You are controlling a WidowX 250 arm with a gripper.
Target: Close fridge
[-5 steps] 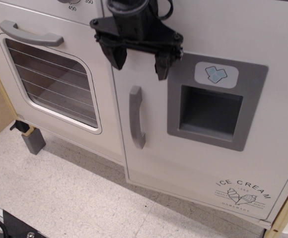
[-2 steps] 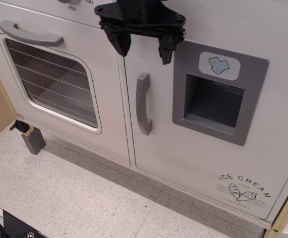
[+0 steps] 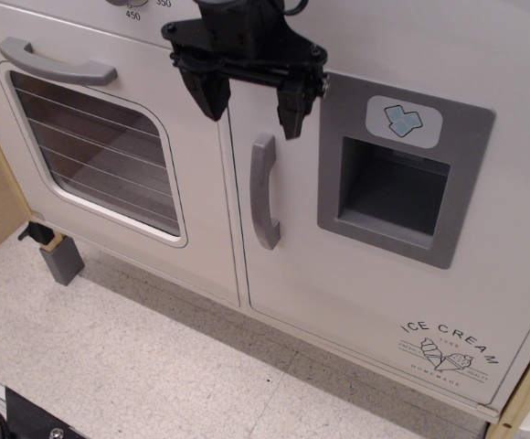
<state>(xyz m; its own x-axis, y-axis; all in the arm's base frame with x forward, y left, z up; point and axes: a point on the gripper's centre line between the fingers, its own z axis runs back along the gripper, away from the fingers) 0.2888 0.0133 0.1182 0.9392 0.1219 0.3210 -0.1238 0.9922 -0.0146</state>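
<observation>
**Currently Observed: Fridge Door and Gripper Status**

Presently we count one gripper point(image 3: 249, 112), one fridge point(image 3: 365, 265) door and one oven door point(image 3: 96, 151), each door with a single handle. We see a speckled pale floor point(image 3: 137, 366) below the toy unit, with wooden panelling at the left edge. We note the fridge door right of the oven door, flush with the cabinet front; it is pale grey with a vertical grey handle point(image 3: 264, 190), a dark recessed dispenser panel point(image 3: 397, 187) and an "ICE CREAM" logo point(image 3: 448, 349). We find the gripper's jaws spread apart, holding nothing, above the handle.
</observation>
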